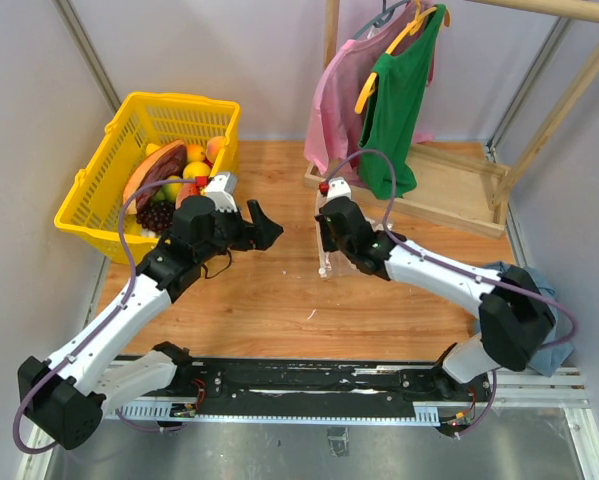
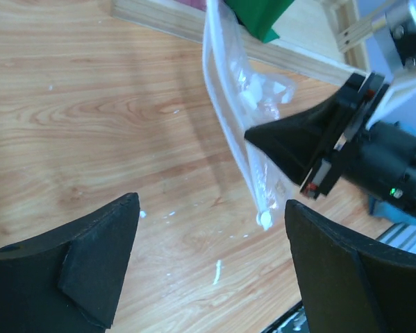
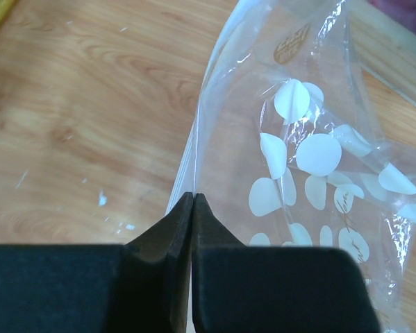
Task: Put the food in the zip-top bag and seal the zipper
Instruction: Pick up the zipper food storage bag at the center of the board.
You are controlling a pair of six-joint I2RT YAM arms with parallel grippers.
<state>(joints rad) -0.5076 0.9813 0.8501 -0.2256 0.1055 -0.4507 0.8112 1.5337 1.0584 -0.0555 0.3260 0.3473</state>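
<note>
The clear zip-top bag point(image 3: 312, 152) with white oval spots hangs edge-on above the wooden table, in the middle of the top view point(image 1: 325, 262). My right gripper point(image 3: 194, 198) is shut on its edge, right on the whitish zipper point(image 3: 196, 142). In the left wrist view the bag point(image 2: 244, 132) dangles between the left gripper and the right gripper's black finger point(image 2: 298, 139). My left gripper point(image 2: 213, 205) stands open just left of the bag, touching nothing. The food point(image 1: 174, 175) lies in the yellow basket: a reddish slice, an orange, a lemon and dark grapes.
The yellow mesh basket point(image 1: 94, 195) stands at the back left. A wooden clothes rack point(image 1: 459, 190) holds a pink shirt point(image 1: 334, 110) and a green shirt point(image 1: 399, 95) at the back right. A blue cloth point(image 1: 544, 295) lies by the right arm.
</note>
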